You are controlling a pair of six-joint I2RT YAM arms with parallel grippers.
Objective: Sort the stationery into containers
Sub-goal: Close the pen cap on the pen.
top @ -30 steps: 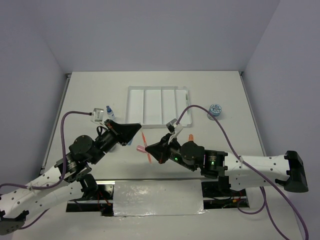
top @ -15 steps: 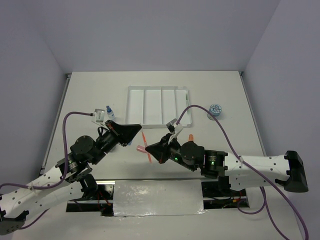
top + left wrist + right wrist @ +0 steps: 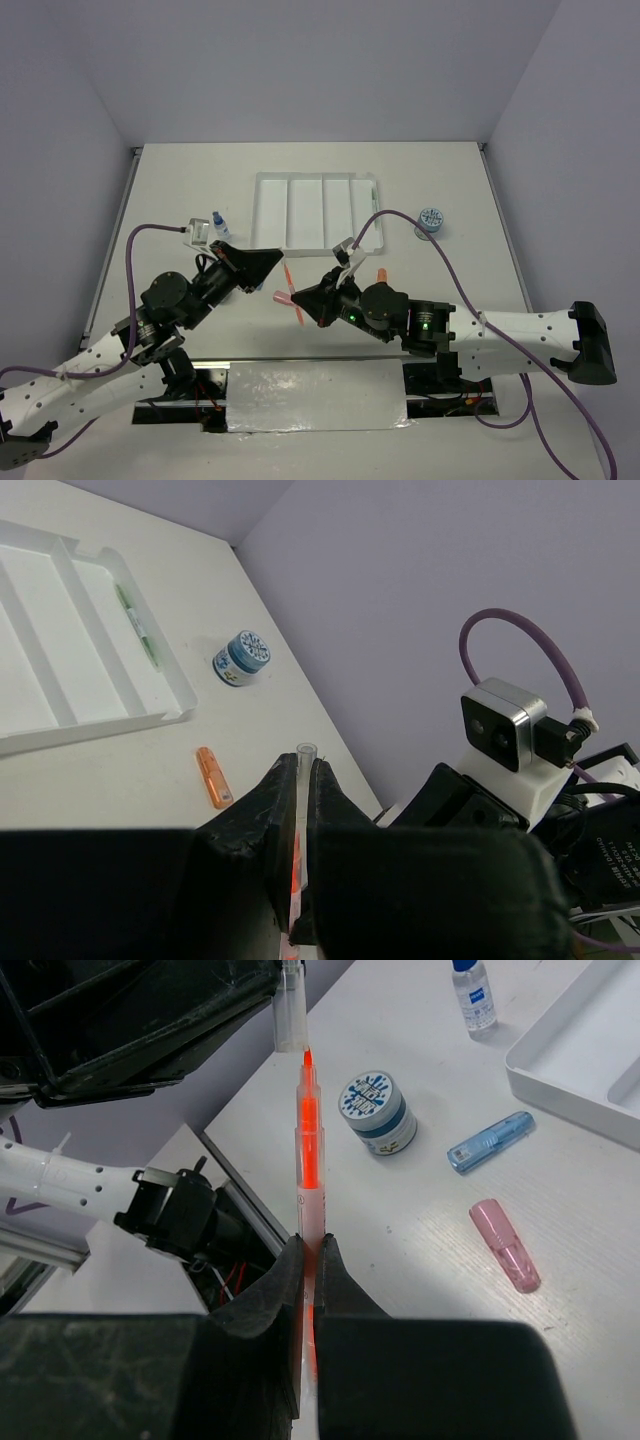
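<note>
- The left end effector (image 3: 303, 772) is closed on a clear cap (image 3: 303, 763), a thin see-through tube pinched upright between its two black fingers.
- The right end effector (image 3: 310, 1252) is closed on an orange pen (image 3: 308, 1150), which sticks straight out from between its fingers.
- In the right wrist view the pen's bare orange tip sits right at the open mouth of the cap. I cannot tell whether the two touch.
- In the top view the two end effectors meet tip to tip above the bench (image 3: 180, 180), in front of the near edge of the tray (image 3: 268, 212).
- The tray is white with four long compartments. A green pen (image 3: 372, 200) lies lengthways in the rightmost one; the other three look bare.
- A jar with a patterned lid (image 3: 431, 220) stands on the bench just right of the tray, apart from it.
- A second jar (image 3: 376, 1110) stands on the bench on the left side, near a blue stick (image 3: 490, 1141) that lies flat beside it.
- A pink stick (image 3: 505, 1245) lies flat on the bench, a little apart from the blue one and outside the tray.
- An orange stick (image 3: 213, 776) lies on the bench just off the tray's near right corner.
- A blue-capped bottle (image 3: 219, 222) stands upright to the left of the tray, not touching it.
</note>
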